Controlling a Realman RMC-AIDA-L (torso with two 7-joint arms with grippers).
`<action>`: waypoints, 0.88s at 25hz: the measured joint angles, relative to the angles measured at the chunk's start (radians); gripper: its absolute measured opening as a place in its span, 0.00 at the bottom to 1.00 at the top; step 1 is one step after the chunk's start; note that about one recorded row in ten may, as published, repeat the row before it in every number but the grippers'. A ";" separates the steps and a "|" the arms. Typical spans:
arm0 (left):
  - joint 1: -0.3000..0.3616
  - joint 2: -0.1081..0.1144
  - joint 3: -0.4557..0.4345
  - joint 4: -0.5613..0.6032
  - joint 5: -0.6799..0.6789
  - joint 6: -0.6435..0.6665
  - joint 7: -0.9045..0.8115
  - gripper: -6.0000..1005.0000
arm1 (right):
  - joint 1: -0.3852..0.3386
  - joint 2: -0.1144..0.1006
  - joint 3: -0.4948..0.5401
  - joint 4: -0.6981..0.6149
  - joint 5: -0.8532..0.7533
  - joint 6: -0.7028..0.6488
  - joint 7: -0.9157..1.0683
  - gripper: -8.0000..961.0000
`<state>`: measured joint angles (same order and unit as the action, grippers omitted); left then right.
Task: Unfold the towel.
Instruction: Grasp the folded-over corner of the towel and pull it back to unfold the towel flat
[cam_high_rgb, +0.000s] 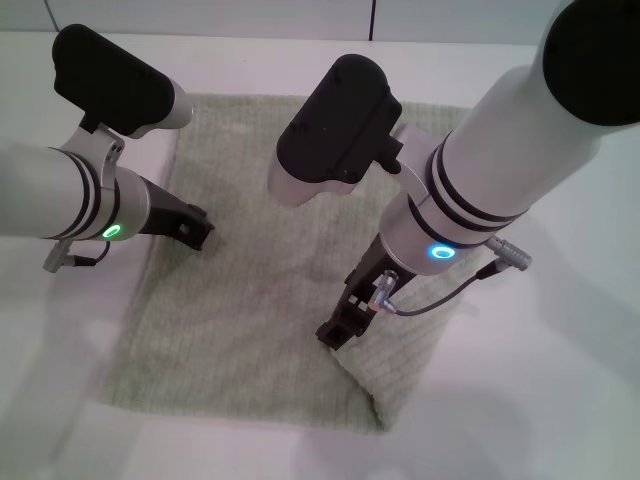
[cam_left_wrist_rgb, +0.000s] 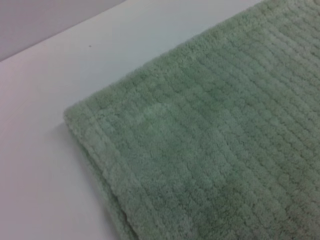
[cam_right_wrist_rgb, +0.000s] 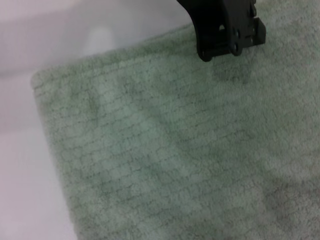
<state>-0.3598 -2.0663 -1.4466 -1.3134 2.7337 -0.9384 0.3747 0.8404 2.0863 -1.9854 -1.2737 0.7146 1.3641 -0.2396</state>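
The pale green ribbed terry towel (cam_high_rgb: 250, 310) is lying mostly flat, doubled; right gripper (cam_high_rgb: 340, 330) is open over it; left gripper (cam_high_rgb: 195, 228) jaws unclear.

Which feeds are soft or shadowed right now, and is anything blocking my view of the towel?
Head view: sharp; both arms cover parts of the towel, soft shadows beneath them. Left wrist view: slightly soft, evenly lit, towel corner clear. Right wrist view: blurred, dim shadow bands; the left gripper intrudes.
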 joint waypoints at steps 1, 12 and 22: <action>0.000 0.000 0.000 0.000 0.000 0.000 0.000 0.00 | 0.000 0.000 0.000 0.000 0.000 0.000 0.000 0.71; -0.001 0.000 0.000 0.002 0.000 -0.012 -0.002 0.00 | 0.000 0.000 0.000 0.013 0.007 -0.008 -0.001 0.72; -0.001 -0.001 0.000 -0.004 0.000 -0.011 -0.002 0.00 | 0.002 0.000 -0.027 0.016 0.012 -0.007 -0.001 0.71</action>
<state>-0.3605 -2.0677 -1.4463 -1.3175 2.7335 -0.9499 0.3727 0.8419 2.0863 -2.0122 -1.2572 0.7267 1.3570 -0.2409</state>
